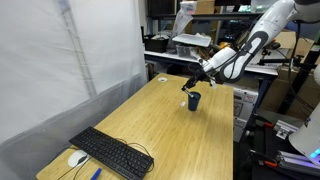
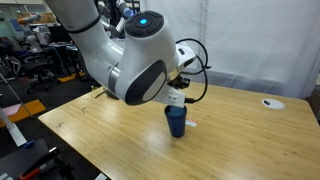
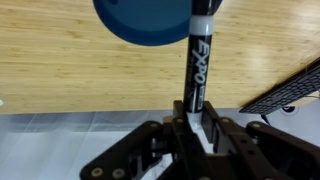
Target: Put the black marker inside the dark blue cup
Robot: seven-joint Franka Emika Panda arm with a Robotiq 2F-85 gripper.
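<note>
The dark blue cup (image 1: 194,101) stands upright on the wooden table; it also shows in an exterior view (image 2: 177,122) and from above in the wrist view (image 3: 143,22). My gripper (image 1: 190,84) hovers just above the cup and is shut on the black marker (image 3: 198,62), a black stick with white "EXPO" lettering. In the wrist view the gripper (image 3: 190,122) holds the marker's rear end, and its far tip is at the cup's rim. In an exterior view the gripper (image 2: 176,99) sits directly over the cup; the marker is hard to make out there.
A black keyboard (image 1: 111,153) and a white round cable-hole cover lie at the table's near end, with a blue pen-like object (image 1: 96,174) beside them. A white round object (image 2: 272,103) lies farther off on the table. Shelves and equipment stand around.
</note>
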